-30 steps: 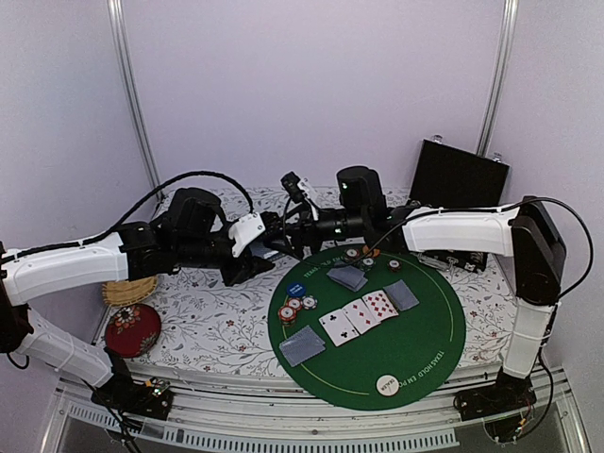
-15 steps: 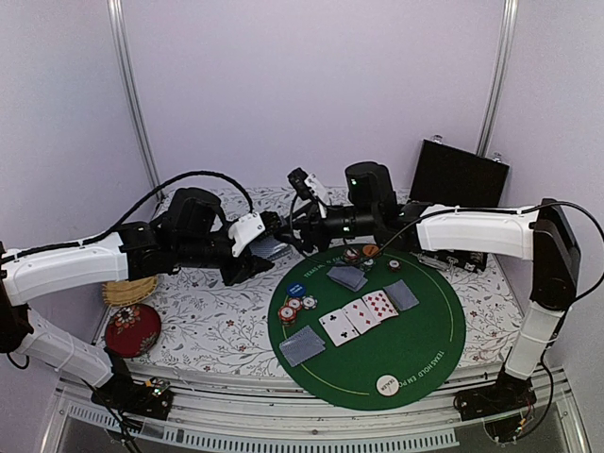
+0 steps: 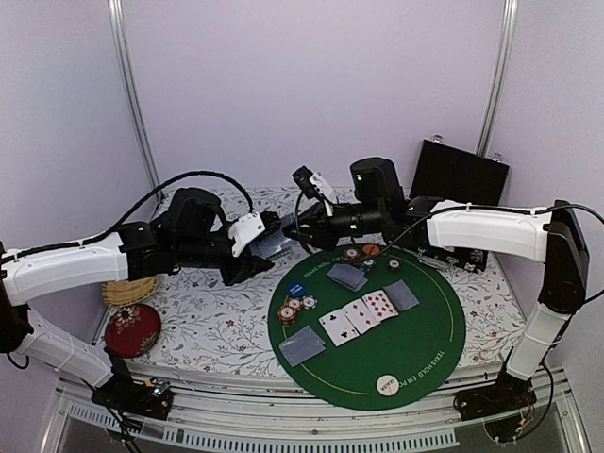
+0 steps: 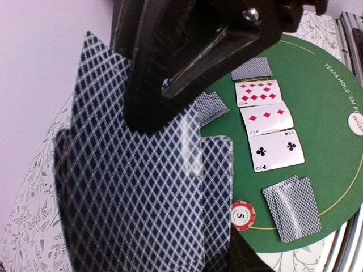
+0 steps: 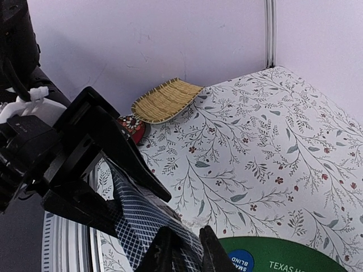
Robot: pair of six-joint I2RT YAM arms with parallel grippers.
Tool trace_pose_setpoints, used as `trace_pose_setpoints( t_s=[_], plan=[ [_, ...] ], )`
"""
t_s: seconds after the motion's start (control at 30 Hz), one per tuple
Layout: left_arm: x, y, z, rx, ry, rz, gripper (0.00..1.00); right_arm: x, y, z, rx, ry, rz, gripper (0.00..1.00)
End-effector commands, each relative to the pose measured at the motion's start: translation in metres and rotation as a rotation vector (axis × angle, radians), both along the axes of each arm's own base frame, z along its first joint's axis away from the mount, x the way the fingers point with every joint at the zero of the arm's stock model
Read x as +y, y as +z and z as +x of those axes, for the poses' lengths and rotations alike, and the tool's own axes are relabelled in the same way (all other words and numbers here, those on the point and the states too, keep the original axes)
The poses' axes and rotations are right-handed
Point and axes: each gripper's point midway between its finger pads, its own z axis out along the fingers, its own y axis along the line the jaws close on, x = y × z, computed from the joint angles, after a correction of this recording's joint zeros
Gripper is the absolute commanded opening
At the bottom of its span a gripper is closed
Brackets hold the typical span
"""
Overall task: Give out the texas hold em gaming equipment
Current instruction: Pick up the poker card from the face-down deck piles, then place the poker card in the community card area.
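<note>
My left gripper (image 3: 267, 249) is shut on a deck of blue-backed playing cards (image 4: 136, 192), held above the flowered cloth left of the green mat (image 3: 415, 344). My right gripper (image 5: 190, 253) meets the deck from the right, its two fingers pinched on the edge of the top card (image 5: 142, 224). Three cards lie face up on the mat (image 3: 359, 314), with face-down pairs (image 3: 302, 345) around them. Red-white chips (image 3: 294, 306) and a blue button (image 3: 296, 288) sit at the mat's left, and a white dealer button (image 3: 386, 383) at its front.
A woven straw basket (image 3: 127, 291) and a red round cushion (image 3: 132, 330) sit at the table's left edge. An open black case (image 3: 458, 175) stands at the back right. More chips (image 3: 363, 253) lie at the mat's far edge.
The right arm has moved slightly right and its jaws have closed from wide open onto the top card. The left arm has stayed put with the deck.
</note>
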Motion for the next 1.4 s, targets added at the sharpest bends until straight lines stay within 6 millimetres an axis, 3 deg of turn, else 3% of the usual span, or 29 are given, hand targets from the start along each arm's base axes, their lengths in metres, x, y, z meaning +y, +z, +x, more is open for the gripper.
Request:
trace_pose_setpoints(
  t_s=[0.0, 0.2, 0.5, 0.63, 0.7, 0.77, 0.83, 0.9, 1.03, 1.23, 1.37],
  plan=[
    [-0.006, 0.004, -0.007, -0.012, -0.031, -0.018, 0.45, -0.013, 0.017, 0.005, -0.032, -0.043, -0.017, 0.15],
    [-0.007, 0.003, -0.007, -0.011, -0.032, -0.017, 0.45, -0.019, 0.021, 0.002, -0.032, -0.056, -0.040, 0.03],
    [-0.006, 0.004, -0.007, -0.011, -0.032, -0.019, 0.45, -0.040, 0.054, -0.009, -0.086, -0.065, 0.016, 0.02],
    [-0.006, 0.004, -0.007, -0.013, -0.031, -0.019, 0.45, -0.065, 0.066, -0.005, -0.047, -0.088, 0.075, 0.02],
    [-0.006, 0.005, -0.007, -0.014, -0.031, -0.020, 0.45, -0.093, 0.073, 0.011, 0.008, -0.162, 0.138, 0.02],
    [-0.006, 0.004, -0.007, -0.013, -0.031, -0.019, 0.45, -0.128, 0.067, 0.028, 0.092, -0.290, 0.196, 0.02],
    [-0.007, 0.004, -0.007, -0.013, -0.033, -0.020, 0.45, -0.175, 0.044, 0.052, 0.223, -0.496, 0.227, 0.02],
    [-0.007, 0.005, -0.007, -0.011, -0.033, -0.022, 0.45, -0.226, 0.006, 0.066, 0.419, -0.687, 0.274, 0.02],
    [-0.006, 0.005, -0.007, -0.012, -0.033, -0.023, 0.45, -0.295, -0.068, 0.057, 0.677, -0.942, 0.397, 0.02],
    [-0.007, 0.006, -0.007, -0.012, -0.034, -0.024, 0.45, -0.350, -0.154, 0.021, 0.892, -1.231, 0.537, 0.02],
    [-0.007, 0.005, -0.008, -0.011, -0.036, -0.024, 0.45, -0.360, -0.168, 0.021, 0.924, -1.279, 0.592, 0.02]
  ],
)
